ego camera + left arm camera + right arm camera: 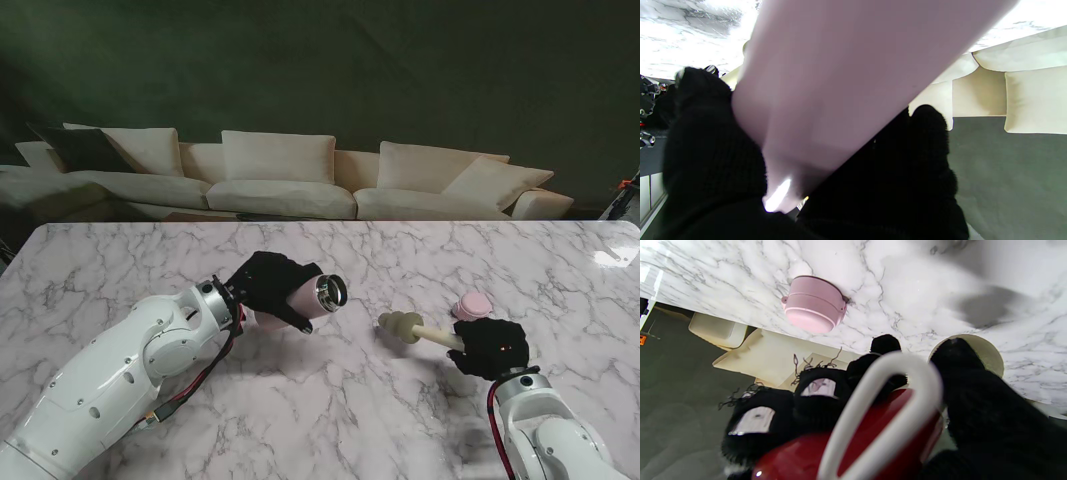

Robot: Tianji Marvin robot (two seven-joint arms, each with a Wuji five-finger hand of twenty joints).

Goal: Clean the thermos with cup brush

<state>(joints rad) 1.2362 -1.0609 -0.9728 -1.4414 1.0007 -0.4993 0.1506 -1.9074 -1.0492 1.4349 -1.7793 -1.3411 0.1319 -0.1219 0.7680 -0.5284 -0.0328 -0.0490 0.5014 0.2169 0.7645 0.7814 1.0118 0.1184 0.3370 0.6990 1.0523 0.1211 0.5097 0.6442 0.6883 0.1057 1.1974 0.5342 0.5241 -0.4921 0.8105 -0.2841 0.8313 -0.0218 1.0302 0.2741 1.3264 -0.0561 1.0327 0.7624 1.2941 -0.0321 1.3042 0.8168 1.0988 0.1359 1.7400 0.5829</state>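
My left hand (268, 284) grips the pink thermos (305, 297) tilted above the marble table (330, 400), mouth toward the cup brush (404, 326) clasped in my right hand (490, 347); pink lid (472, 305) just beyond

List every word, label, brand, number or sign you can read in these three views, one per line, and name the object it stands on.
None: no readable text shows in any view.
The thermos in the left hand is plain pink, with no print visible.
The cup brush in the right hand and its red handle end bear no lettering.
The pink lid on the table shows no marking.
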